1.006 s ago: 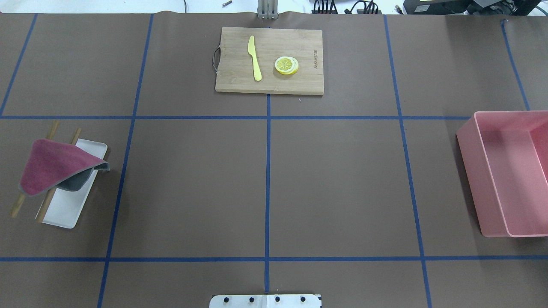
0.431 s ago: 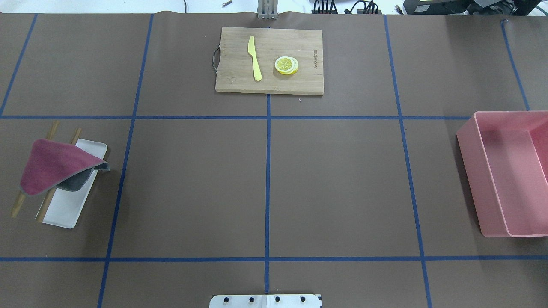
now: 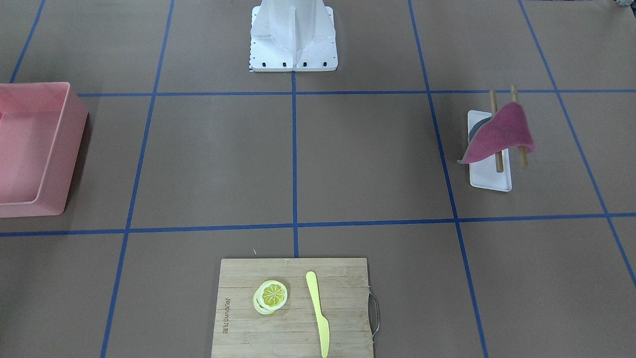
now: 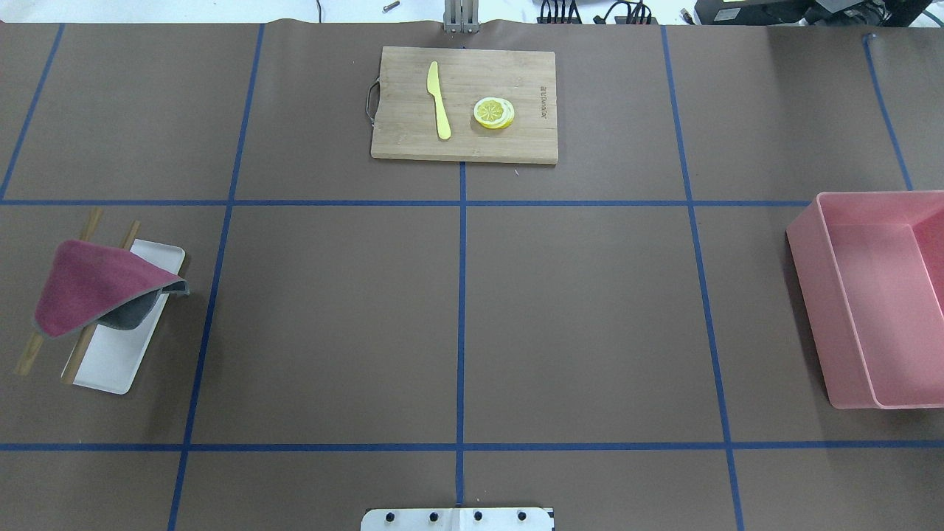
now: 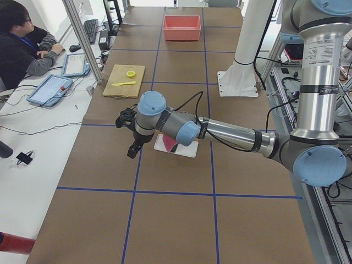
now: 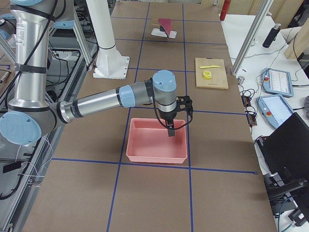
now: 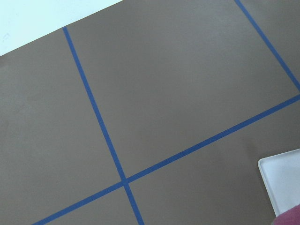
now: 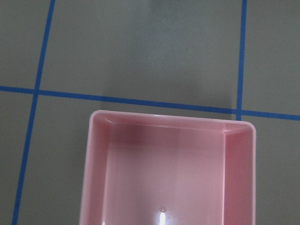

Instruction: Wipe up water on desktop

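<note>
Brown surface [image 4: 332, 317] fills every view, matte, crossed by blue tape lines [image 4: 461, 310] in a big grid.

Left pincer [image 5: 132, 151] shows only in the left side view. It hangs over the surface just beside the white tray [image 4: 110, 365], on the operator's side; can't tell whether spread or pressed together. The left wrist view looks down on a tape crossing, with a tray corner and a bit of red cloth at the lower right.

Right pincer [image 6: 170, 133] shows in the right side view, hanging over the pink bin [image 4: 807, 280]; can't tell its state either. The right wrist view looks straight down into the bin.

Red cloth [image 4: 92, 284], grey underside, is draped over two wooden sticks [image 4: 29, 354], one lying along the tray and one beside it, at the robot's left.

Bamboo cutting board [image 4: 463, 144] sits at the far middle edge, with a metal handle on one short side. Engraved brand text [image 4: 543, 103] runs along the other short side, too small to read. On the board lie a yellow knife [image 4: 439, 99] and lemon slices [image 4: 494, 113], apart from each other.

White base plate [image 4: 457, 518] sits at the near middle edge. A sticker [image 5: 322, 55] on the left arm has printed text, unreadable. An operator [image 5: 22, 44] sits at the side bench with tablets.
</note>
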